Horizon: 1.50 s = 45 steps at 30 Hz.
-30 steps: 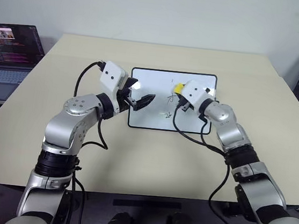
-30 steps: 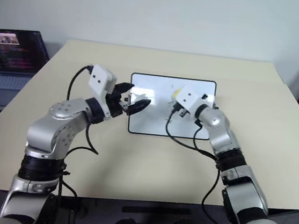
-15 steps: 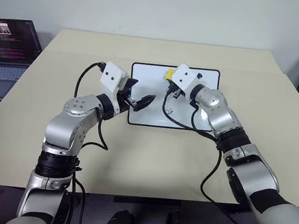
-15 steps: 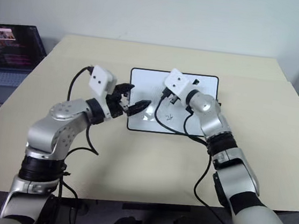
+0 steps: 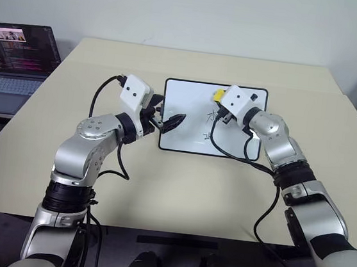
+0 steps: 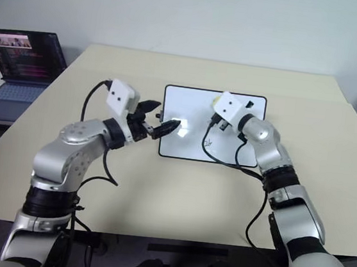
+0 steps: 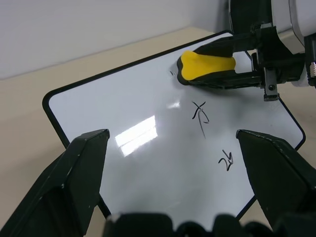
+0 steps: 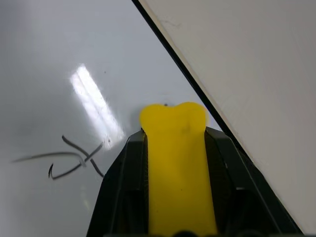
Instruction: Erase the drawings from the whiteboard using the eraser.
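A beige table (image 5: 178, 191) stood before a pale wall, with the whiteboard (image 5: 186, 118) lying flat near its middle. Two drawings (image 7: 201, 113) showed on the board, a cross and a lower scribble; a third could not be made out. The right gripper (image 7: 232, 61) reached in level over the board's right edge, fingers pinching the yellow eraser (image 7: 207, 64) just beyond the cross. The left gripper (image 5: 170, 121) hung over the board's left edge, jaws spread. A laptop (image 5: 13, 57) sat off left, partly cut off.
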Each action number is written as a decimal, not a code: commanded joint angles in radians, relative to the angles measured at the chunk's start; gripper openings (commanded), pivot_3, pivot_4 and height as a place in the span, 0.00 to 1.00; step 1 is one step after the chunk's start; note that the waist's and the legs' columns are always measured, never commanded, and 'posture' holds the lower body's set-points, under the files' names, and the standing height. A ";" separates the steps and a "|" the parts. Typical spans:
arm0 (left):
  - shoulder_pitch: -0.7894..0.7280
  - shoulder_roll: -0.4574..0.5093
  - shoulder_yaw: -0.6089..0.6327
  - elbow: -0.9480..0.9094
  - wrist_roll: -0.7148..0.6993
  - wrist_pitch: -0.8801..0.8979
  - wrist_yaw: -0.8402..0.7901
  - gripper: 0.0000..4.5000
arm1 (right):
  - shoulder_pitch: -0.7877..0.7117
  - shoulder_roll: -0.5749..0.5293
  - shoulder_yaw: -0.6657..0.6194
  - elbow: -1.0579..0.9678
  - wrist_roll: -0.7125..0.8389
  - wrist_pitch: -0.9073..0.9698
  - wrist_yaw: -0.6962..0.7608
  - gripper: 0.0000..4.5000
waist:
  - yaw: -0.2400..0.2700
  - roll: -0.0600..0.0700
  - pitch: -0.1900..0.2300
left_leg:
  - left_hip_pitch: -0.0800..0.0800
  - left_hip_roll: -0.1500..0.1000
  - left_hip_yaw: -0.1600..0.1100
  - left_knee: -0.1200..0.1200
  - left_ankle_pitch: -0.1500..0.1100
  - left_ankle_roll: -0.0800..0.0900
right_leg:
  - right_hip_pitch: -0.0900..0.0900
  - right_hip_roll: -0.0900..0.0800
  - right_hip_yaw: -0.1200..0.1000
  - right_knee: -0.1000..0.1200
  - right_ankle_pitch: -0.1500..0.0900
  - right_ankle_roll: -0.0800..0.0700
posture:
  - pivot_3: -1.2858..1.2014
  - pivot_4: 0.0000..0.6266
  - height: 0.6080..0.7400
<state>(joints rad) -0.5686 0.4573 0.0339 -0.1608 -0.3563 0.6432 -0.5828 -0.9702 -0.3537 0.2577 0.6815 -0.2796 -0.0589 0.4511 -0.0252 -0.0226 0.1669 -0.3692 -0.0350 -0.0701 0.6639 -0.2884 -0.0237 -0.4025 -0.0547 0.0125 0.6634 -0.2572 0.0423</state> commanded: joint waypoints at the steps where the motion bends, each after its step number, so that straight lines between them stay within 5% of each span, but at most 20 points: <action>1: -0.015 0.002 0.007 -0.041 -0.015 -0.018 -0.010 1.00 | 0.044 -0.025 -0.012 -0.005 -0.001 0.076 0.022 0.26 | -0.001 0.000 0.000 | 0.001 0.000 0.000 0.000 0.000 0.000 | 0.001 0.000 0.000 0.000 0.000 0.000 | 0.52 0.24 1.00; 25: -0.014 -0.010 0.006 -0.042 -0.005 -0.018 -0.008 1.00 | -0.084 0.180 0.028 0.071 0.008 0.057 0.002 0.26 | -0.034 0.001 0.000 | 0.004 0.005 0.008 -0.002 0.000 0.000 | -0.002 0.001 0.004 0.001 0.001 -0.001 | 0.52 0.24 1.00; 45: -0.033 0.014 0.038 -0.001 0.007 -0.042 0.027 1.00 | -0.042 0.073 -0.038 0.044 0.023 0.092 -0.057 0.26 | -0.006 0.001 0.001 | 0.003 0.005 0.007 -0.002 0.000 0.000 | -0.002 0.001 0.003 0.000 0.001 -0.001 | 0.52 0.24 1.00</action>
<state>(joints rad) -0.5777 0.4594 0.0479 -0.1504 -0.3483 0.6235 -0.5579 -1.0277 -0.2503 0.2486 0.7233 -0.2548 -0.0028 0.4089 -0.0312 -0.0218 0.1675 -0.3667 -0.0305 -0.0630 0.6620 -0.2885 -0.0237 -0.4047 -0.0540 0.0159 0.6633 -0.2566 0.0417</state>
